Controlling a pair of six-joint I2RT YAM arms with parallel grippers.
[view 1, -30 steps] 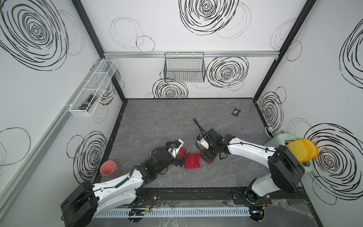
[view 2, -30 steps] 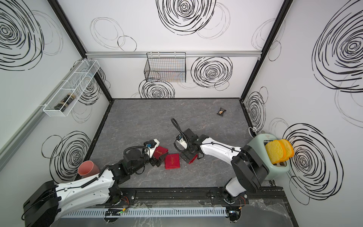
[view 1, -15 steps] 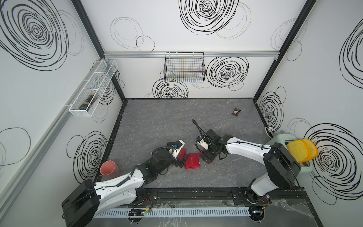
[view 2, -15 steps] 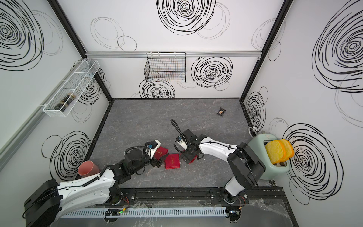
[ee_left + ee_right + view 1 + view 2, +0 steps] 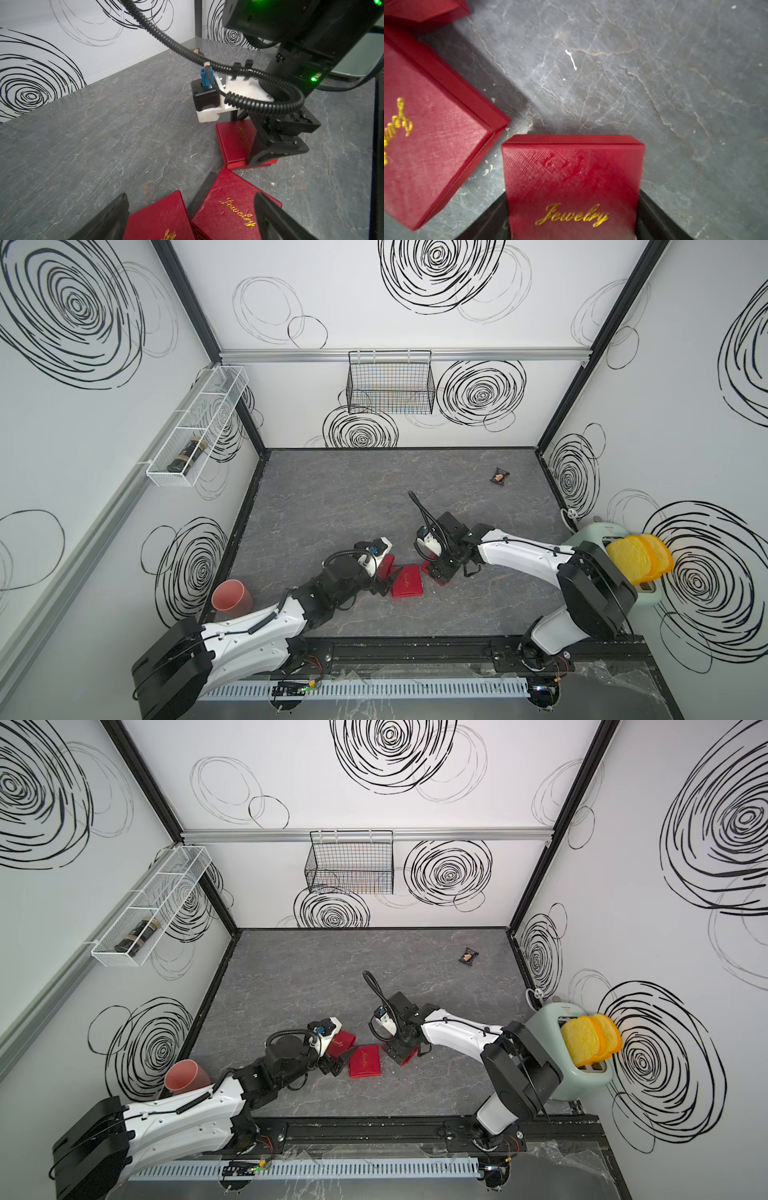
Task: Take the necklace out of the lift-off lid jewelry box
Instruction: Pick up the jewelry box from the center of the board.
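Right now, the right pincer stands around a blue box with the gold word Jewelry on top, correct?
Not quite: the box is red, not blue, as the right wrist view shows. The right pincer does stand around it.

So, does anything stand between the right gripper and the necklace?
Yes, the lid: it is still on the red jewelry box that the right gripper straddles. The necklace itself is not visible.

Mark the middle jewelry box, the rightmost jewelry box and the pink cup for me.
middle jewelry box [image 5: 408,581], in a top view, centre of its lid.
rightmost jewelry box [image 5: 572,176], right wrist view, bare lid top beyond the gold lettering.
pink cup [image 5: 232,596], in a top view, its visible middle.
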